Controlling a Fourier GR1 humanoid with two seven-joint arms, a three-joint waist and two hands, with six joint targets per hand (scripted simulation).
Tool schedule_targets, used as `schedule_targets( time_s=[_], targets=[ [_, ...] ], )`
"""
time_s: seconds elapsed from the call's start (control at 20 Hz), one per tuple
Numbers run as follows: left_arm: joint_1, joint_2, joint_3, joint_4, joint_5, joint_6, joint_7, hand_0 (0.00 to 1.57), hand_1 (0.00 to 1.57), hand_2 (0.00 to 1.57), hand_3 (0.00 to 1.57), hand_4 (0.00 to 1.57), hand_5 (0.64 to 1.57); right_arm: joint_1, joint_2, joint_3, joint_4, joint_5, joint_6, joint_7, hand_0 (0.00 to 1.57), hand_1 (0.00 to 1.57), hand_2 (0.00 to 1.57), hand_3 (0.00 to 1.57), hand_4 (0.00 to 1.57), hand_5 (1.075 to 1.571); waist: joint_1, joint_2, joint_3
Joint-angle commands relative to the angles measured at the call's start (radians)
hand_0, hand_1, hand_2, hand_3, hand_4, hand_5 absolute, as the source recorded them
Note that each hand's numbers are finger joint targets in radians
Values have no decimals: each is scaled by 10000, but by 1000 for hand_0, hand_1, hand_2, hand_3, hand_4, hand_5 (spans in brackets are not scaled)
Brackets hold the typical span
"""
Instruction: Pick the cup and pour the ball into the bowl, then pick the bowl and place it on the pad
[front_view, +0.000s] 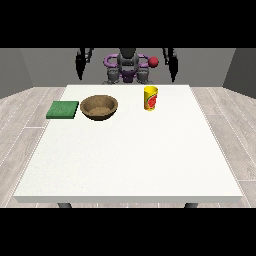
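Observation:
A yellow cup (151, 98) with a red mark stands upright on the white table (130, 160), right of the middle and towards the far edge. Any ball inside it is hidden. A brown bowl (99, 107) sits left of the cup, and a green pad (63, 109) lies flat at the table's left edge beside the bowl. The hand at the view's left (79, 69) and the hand at the view's right (173, 69) hang down beside the robot, beyond the table's far edge, with fingers pointing down. Neither holds anything.
The robot's torso (127, 67) stands behind the table's far edge, with a red ball (153, 62) at its side. Grey wooden floor surrounds the table.

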Motion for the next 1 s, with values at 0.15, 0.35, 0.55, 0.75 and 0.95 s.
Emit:
schedule_targets(
  time_s=[0.15,0.35,0.55,0.75,0.95],
  targets=[
    [-100,343,84,-887,102,-98,739,0,0,0,0,0,1557,-190,-460,-144,-918,-41,59,736,0,0,0,0,0,1569,-64,-2295,0],
    [-1047,-287,521,-1719,1292,212,2100,0,0,0,0,0,1558,237,-1180,-1140,-1078,-1891,1542,943,0,0,0,0,0,1569,-423,-2386,30],
    [-735,312,1401,-2025,2049,-392,1614,0,0,0,0,0,1552,475,-1535,-1854,-1765,-2322,1868,864,0,0,0,0,0,1570,-267,-1592,18],
    [-753,102,1210,-2130,1664,-304,1025,0,0,0,0,0,1547,783,-1550,-2359,-1002,-2340,2543,-553,0,0,0,0,0,1569,-74,-812,20],
    [-1388,625,2138,-813,2147,-1035,-396,0,0,0,0,0,1539,-57,-1470,-2454,-649,-2377,2371,-746,0,0,0,0,0,1569,-132,178,19]
  ],
)
